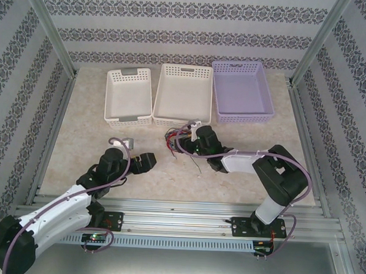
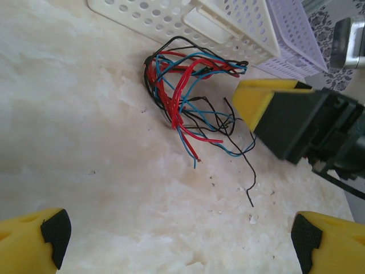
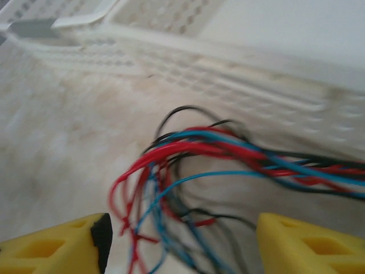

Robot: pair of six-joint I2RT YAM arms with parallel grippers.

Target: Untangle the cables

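Left gripper (image 2: 177, 242) sits nearest, jaws spread wide and empty, probably waiting. Right gripper (image 3: 182, 242) is also spread, straddling the cables (image 3: 188, 165) without pinching, likely lining up on a strand. Bundle lies tangled on the table (image 1: 90, 144), just before the middle white basket (image 1: 182, 94).
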